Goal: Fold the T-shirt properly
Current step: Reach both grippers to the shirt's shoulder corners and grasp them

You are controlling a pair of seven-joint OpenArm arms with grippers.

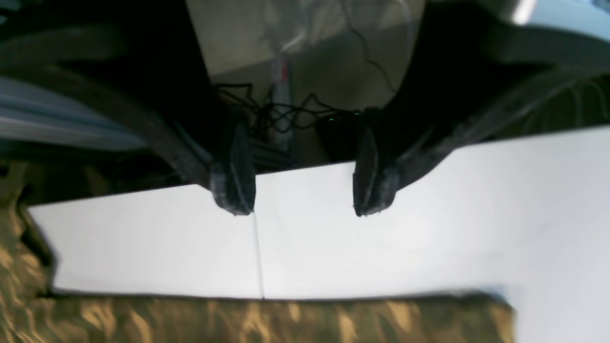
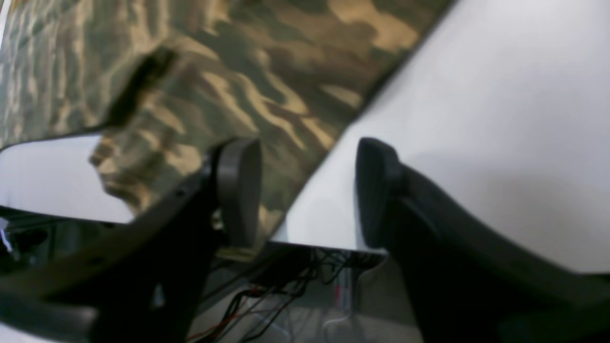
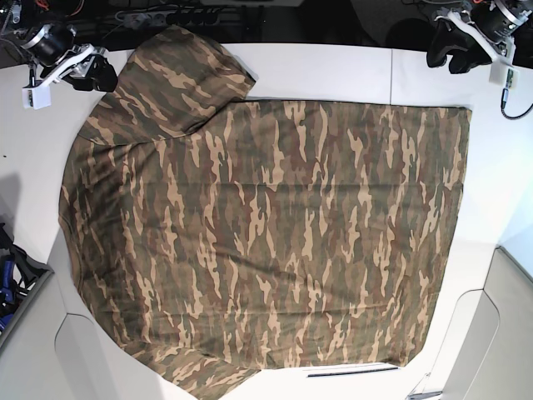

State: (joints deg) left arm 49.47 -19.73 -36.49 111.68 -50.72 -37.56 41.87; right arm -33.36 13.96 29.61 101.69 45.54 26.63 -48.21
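The T-shirt (image 3: 266, 225), in brown, olive and tan camouflage, lies spread flat over most of the white table (image 3: 333, 71). One sleeve (image 3: 179, 71) sticks out at the far left corner. My left gripper (image 3: 445, 48) hovers off the shirt's far right corner. In the left wrist view that gripper (image 1: 301, 209) is open over bare table, and the shirt's edge (image 1: 267, 321) runs below it. My right gripper (image 3: 93, 75) sits beside the far left sleeve. Seen from the right wrist, it (image 2: 307, 152) is open above the shirt's edge (image 2: 267, 109), holding nothing.
A seam (image 1: 259, 257) splits the tabletop. Black cables (image 1: 281, 116) hang beyond the far table edge, and more wiring (image 2: 295, 281) shows under the right gripper. Blue-handled tools (image 3: 8, 279) lie at the left edge. A thin black strip (image 3: 350, 372) lies at the shirt's near hem.
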